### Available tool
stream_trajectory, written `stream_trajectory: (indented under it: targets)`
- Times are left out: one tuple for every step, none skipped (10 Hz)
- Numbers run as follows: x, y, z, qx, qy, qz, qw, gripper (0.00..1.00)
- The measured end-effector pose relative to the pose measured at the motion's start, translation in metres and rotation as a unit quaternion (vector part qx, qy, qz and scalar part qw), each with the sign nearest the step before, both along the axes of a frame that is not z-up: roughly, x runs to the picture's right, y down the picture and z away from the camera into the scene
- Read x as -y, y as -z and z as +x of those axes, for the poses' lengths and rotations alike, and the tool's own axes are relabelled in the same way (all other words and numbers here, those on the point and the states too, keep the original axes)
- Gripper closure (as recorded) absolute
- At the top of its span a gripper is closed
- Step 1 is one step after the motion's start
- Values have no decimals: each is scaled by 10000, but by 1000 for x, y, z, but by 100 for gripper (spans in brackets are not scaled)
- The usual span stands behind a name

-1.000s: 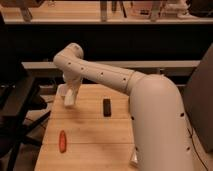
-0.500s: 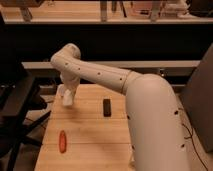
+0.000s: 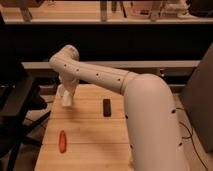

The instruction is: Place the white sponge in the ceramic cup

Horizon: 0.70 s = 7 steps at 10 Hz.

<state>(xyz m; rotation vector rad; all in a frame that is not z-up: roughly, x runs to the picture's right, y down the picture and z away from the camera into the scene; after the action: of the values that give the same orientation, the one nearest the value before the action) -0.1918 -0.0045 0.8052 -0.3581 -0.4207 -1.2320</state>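
Camera view: my gripper (image 3: 65, 97) well above far-left of table (image 3: 90, 135); open or closed, can't tell. Can't separate white sponge from gripper; ceramic cup not seen. Sponge prob. light, soft, squashy: take mid-length across narrow sides, gentle squeeze.

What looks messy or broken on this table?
Nothing stands out. A small black bar and an orange-red oblong thing lie flat on the wooden table, and nothing is spilled. The gripper hangs over the table's far corner, at picture left.
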Motion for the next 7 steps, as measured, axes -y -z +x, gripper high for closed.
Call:
stream_trajectory:
  targets:
    - [-1, -2, 0, 8, 12, 5, 10000, 91]
    - [-1, -2, -1, 20, 21, 15, 10000, 91]
    - [-1, -3, -3, 35, 38, 22, 10000, 88]
    - [-2, -3, -4, 46, 51, 26, 10000, 85]
    - [-2, -4, -5, 55, 64, 32, 10000, 85]
    - [-2, -5, -5, 57, 70, 41, 10000, 85]
    - [-2, -6, -6, 61, 78, 52, 9999, 85]
